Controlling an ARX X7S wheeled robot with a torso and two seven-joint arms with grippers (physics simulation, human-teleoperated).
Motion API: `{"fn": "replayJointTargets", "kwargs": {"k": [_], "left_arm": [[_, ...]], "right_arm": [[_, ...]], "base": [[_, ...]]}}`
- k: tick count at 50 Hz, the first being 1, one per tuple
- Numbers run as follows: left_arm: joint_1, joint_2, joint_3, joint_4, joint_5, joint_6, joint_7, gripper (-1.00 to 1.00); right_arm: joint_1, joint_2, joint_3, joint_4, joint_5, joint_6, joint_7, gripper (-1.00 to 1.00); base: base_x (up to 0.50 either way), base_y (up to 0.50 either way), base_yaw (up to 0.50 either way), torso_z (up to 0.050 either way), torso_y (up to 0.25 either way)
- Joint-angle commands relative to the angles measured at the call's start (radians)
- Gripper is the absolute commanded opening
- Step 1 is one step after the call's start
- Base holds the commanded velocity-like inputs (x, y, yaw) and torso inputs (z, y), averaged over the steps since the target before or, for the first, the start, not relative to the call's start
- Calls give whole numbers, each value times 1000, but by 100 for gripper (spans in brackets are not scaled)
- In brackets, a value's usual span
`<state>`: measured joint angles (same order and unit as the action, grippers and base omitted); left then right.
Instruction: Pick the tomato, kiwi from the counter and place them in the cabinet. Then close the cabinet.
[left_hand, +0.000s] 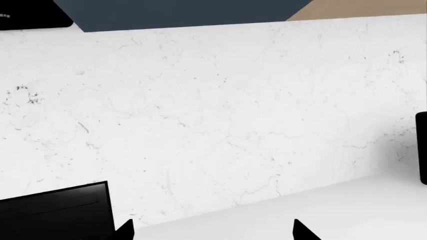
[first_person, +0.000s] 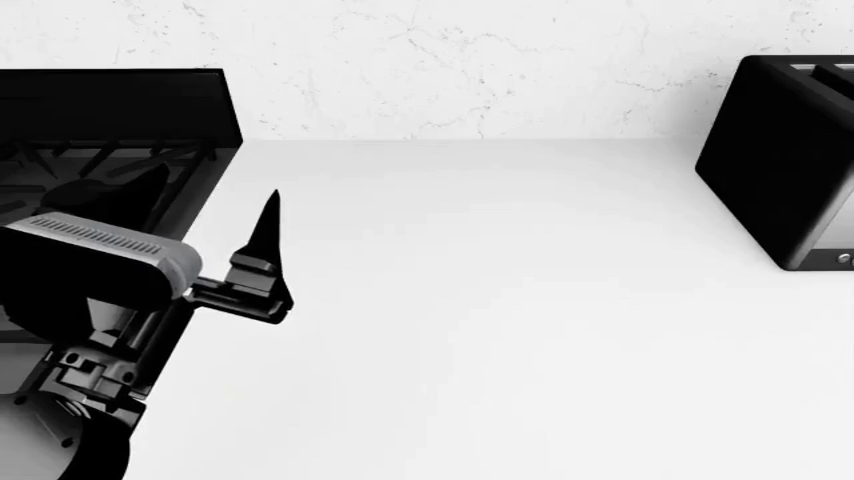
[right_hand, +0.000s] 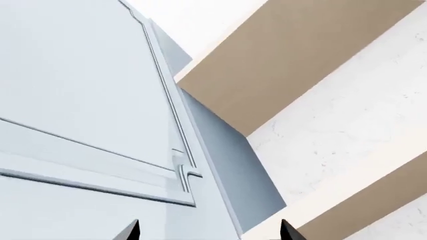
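Hovering low over the white surface (first_person: 507, 330), the left gripper (left_hand: 212, 231) had its fingers (first_person: 267, 250) spread, with nothing between them. It pointed toward the marble back wall (left_hand: 213, 115). Just beside it stood the black gas stove (first_person: 114, 130), and a black box-shaped appliance (first_person: 781, 160) stood well apart at the far right of the surface. The right gripper (right_hand: 208, 231) was lifted up near a pale cabinet door (right_hand: 80, 90) with a small handle (right_hand: 181, 172); its fingers were also spread and empty. Neither tomato nor kiwi showed in any view.
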<state>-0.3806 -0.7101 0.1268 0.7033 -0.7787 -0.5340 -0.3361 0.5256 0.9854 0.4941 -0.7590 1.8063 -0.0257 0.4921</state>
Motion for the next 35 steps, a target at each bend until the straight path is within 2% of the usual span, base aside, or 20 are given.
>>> {"fn": "replayJointTargets", "kwargs": {"k": [1,9,20,35], "left_arm": [[-1,2,5,-1,2,2,0,100],[2,0,4,-2,2,6,0,100],[-1,1,7,-3,1,6,-1,100],[0,-2,5,-2,-2,9,-2,100]], "right_arm": [[275,50,-230,63,5,-24,44,100],[502,43,-393,117,2,10,73,100],[806,-38,-607,219,28,131,56,100],[999,-110,-730,305,17,231,62,100]], "base": [[0,0,0,0,0],[0,0,0,0,0],[0,0,0,0,0],[0,0,0,0,0]]}}
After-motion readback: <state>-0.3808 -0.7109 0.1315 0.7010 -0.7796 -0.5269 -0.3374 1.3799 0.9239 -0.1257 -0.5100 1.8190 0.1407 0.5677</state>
